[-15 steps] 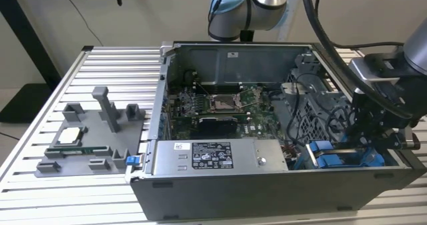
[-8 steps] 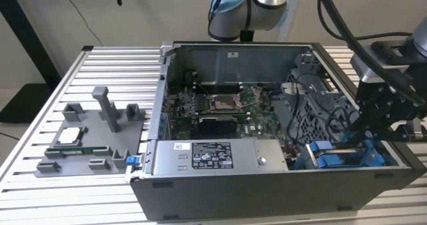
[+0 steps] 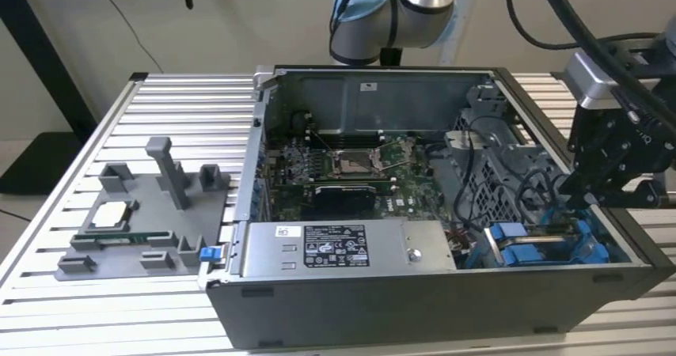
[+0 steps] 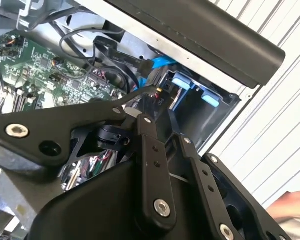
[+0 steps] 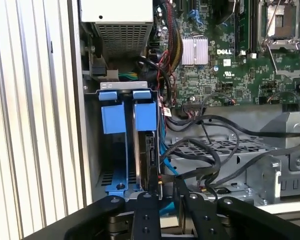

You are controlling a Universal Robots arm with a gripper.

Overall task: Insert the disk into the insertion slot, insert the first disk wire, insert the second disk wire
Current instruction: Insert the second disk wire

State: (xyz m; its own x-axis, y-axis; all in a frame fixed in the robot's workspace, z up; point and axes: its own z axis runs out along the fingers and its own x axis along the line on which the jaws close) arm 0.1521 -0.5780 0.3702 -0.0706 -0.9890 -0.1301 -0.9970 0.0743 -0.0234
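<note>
Slatted bench (image 5: 35, 125): disk (image 5: 150, 150) sits just beside claw (image 5: 166, 192).

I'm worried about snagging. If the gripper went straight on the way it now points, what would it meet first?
Probably the black cables looped just ahead of the gripper in the first wrist view, with the disk close beside them. The depth is unclear.

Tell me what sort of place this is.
Probably a robotics lab or test bench for computer assembly, not an office. An open desktop computer case sits on a slotted metal table, a robot arm rises beyond it, and a grey fixture beside the case holds loose parts.
</note>
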